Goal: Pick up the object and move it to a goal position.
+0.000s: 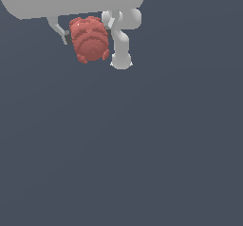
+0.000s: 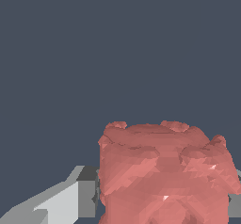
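Transport step is judged in hand: the hand (image 1: 88, 36) is closed on the object (image 1: 88, 39), one finger (image 2: 77, 197) pressed to each side. The red lump sits between the fingers, filling the near wrist view. Beyond it lies only plain dark ground. No goal marker is visible; the next move calls for carrying without loosening grip.

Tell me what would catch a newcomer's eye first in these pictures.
The red bumpy object stands out against the plain dark grey background, near the top of the exterior view. The white gripper flanks it on both sides, apparently clamping it. In the wrist view it fills the foreground, beside a grey finger.
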Robot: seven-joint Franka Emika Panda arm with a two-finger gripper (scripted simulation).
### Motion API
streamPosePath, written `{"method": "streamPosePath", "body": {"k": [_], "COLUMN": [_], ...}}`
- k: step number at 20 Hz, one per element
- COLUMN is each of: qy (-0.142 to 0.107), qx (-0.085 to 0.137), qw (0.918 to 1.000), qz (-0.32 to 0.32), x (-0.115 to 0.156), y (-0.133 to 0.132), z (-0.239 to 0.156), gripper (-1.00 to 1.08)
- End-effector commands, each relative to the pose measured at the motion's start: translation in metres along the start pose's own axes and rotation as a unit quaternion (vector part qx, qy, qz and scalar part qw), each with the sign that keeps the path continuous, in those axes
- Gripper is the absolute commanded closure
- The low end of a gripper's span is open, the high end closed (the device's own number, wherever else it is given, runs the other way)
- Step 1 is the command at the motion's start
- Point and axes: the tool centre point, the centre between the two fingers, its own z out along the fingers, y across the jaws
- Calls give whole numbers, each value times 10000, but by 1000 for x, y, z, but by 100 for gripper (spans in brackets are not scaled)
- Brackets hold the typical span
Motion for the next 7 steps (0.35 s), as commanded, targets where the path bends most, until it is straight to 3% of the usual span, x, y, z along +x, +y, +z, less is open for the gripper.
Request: {"method": "streamPosePath", "body": {"k": [1,7], "qy": [0,0], "qx": [0,0], "qw": [10000,10000], "qz": [-1,-1], "x": [1,1], "y": [1,2], "z": [-3,-4], "gripper": [108,108]}}
